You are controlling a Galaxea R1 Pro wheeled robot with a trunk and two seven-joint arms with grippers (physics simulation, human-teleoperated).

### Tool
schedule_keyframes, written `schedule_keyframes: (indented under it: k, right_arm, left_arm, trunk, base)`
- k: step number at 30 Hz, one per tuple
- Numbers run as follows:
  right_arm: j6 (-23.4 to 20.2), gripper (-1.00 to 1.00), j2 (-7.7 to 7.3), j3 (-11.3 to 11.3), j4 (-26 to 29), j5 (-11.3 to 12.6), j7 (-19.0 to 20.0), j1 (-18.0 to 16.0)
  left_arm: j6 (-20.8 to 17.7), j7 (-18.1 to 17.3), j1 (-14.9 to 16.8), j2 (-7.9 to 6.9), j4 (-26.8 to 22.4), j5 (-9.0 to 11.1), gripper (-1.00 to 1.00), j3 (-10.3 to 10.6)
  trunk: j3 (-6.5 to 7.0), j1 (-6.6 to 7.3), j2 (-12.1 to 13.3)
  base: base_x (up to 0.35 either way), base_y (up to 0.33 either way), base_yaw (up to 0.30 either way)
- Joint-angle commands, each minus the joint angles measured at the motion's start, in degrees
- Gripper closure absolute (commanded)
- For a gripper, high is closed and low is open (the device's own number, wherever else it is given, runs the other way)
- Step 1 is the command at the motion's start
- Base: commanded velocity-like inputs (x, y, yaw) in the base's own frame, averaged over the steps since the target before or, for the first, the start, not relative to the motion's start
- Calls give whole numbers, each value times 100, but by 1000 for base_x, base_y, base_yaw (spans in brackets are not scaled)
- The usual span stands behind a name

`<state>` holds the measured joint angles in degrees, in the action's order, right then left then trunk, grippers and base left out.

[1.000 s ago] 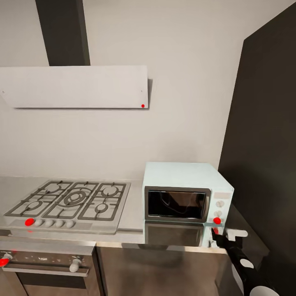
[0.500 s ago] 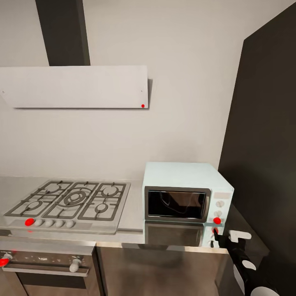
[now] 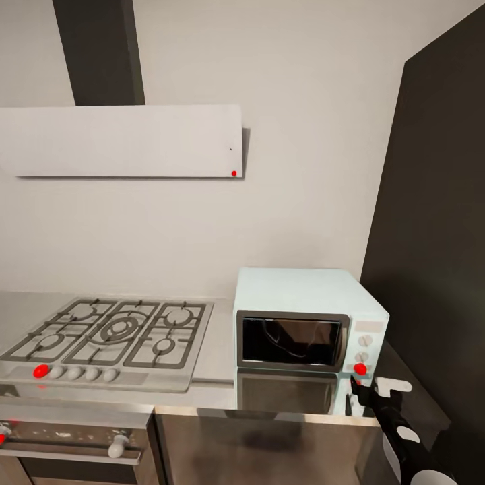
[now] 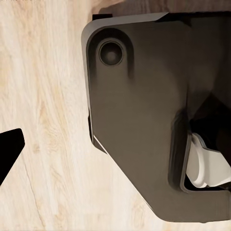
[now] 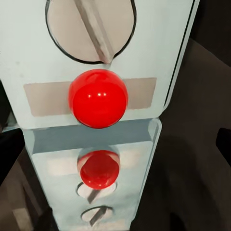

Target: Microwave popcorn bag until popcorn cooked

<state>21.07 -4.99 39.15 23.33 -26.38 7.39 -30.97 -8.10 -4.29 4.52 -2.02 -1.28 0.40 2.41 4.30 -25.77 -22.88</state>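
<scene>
Moved a little nearer and to the right since a moment ago, the whole head view, so a camera shift and not the things. Crept a touch closer to the red light, too, the right claw (image 3: 372,387).

Microwave (image 3: 306,316) standing on the worktop (image 3: 215,350), just beside the hob (image 3: 114,333), door shut. Too dark behind the glass (image 3: 291,341) to tell if the bag is inside. Red light (image 3: 360,368) at the low right corner of the front, under the two knobs.

Right claw low in front of that corner, fingers spread, holding nothing. Seen from the right wrist: red light (image 5: 98,98) very near and dead ahead, a knob (image 5: 90,26) next to it, both mirrored in the shiny worktop.

Left claw (image 4: 8,150) hanging down over the wood floor (image 4: 48,120) near the robot's own dark base (image 4: 134,120). Just one black tip in sight, so cannot tell if spread or closed.

Probably the step in hand: pressing the light or turning a knob to start the heat.

What could go wrong:
- Poking between the light and the knob and missing both, because they sit close together.
- Pushing too hard and sliding the microwave back on the slick worktop.
- Bumping the worktop edge, with the claw so low.
- Heating nothing, if the bag is not inside.
</scene>
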Motion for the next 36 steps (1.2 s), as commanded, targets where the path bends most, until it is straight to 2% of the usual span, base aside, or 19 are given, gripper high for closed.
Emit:
schedule_keyframes:
  k: [1,2,3,13,19,36]
  right_arm:
    - [24,-100,1,49,-4,-25,43,-5]
    - [26,-100,0,47,-4,-25,43,-5]
    - [26,100,1,45,-4,-25,43,-5]
    - [26,100,4,49,-4,-25,43,-5]
    - [25,100,4,49,-4,-25,43,-5]
    - [24,100,4,49,-4,-25,52,-5]
  left_arm:
    - [-33,-19,-2,-5,-13,4,-100,23]
    - [-33,-19,-3,-3,-13,4,-100,23]
    - [-33,-19,-3,-2,-13,4,-100,23]
    - [-35,-19,-2,-7,-13,4,-100,23]
    - [-35,-19,-1,-7,-13,4,-100,23]
    - [-33,-19,-2,0,-13,3,-100,23]
  trunk:
    - [-2,-2,-4]
    - [-2,-2,-4]
    - [-2,-2,-4]
    - [-2,-2,-4]
    - [-2,-2,-4]
    - [-2,-2,-4]
  base:
    - [6,0,0]
    - [4,0,0]
    - [2,0,0]
    - [6,0,0]
    - [191,38,0]
    - [66,2,0]
